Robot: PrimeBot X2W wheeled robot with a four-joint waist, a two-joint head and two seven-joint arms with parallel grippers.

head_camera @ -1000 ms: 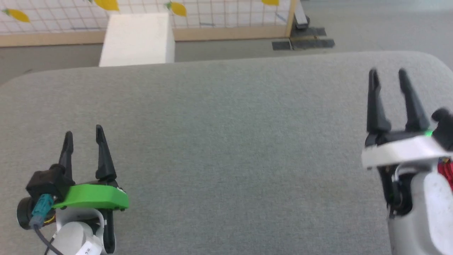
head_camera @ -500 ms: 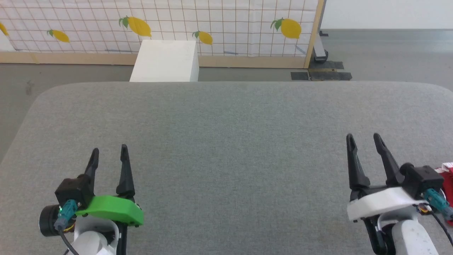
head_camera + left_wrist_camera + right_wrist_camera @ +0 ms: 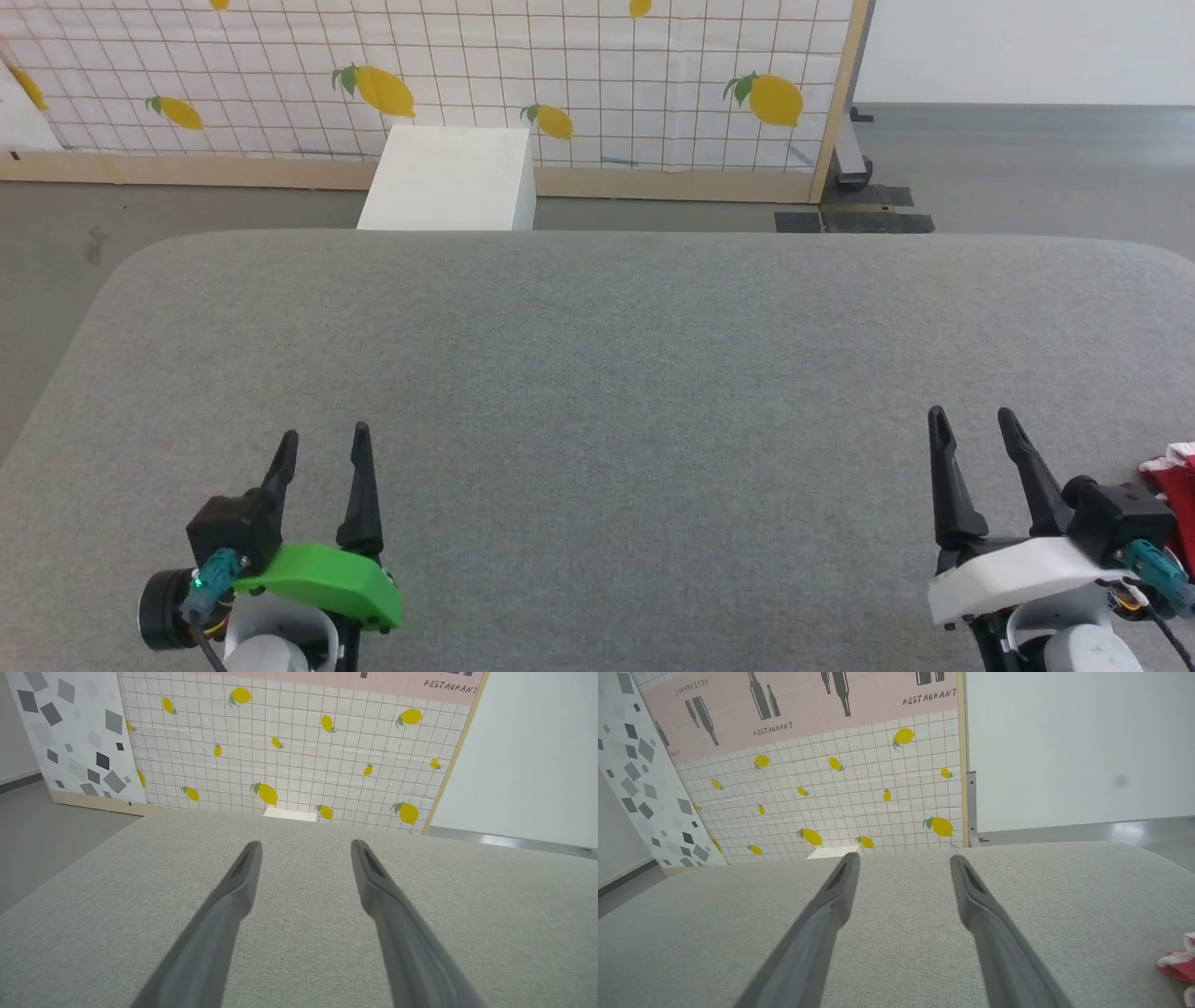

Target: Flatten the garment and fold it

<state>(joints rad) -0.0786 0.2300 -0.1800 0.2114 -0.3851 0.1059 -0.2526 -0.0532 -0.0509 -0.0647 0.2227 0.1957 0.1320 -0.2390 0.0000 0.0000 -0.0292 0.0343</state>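
The garment (image 3: 1178, 490) lies at the table's (image 3: 597, 355) right edge near the front corner, just right of the right gripper (image 3: 970, 412). The left gripper (image 3: 325, 431) is over the front left part. Behind the far edge stands a box (image 3: 448, 177), a screen (image 3: 597, 84) behind it.

Grey fabric-covered table with rounded corners (image 3: 597, 373): one.
Grippers at the table's near edge: two, the green-collared left gripper (image 3: 325, 431) and the white-collared right gripper (image 3: 970, 412).
Long dark fingers (image 3: 949, 485): four, two per gripper.
Bright red garment with white trim (image 3: 1184, 485), at the table's right edge, partly cut off: one.
White rectangular box (image 3: 453, 177) beyond the table's far edge: one.
Lemon-printed white grid panel (image 3: 560, 75) behind the table: one.
Grey-speckled white panel (image 3: 70, 732) beyond the table's far left: one.
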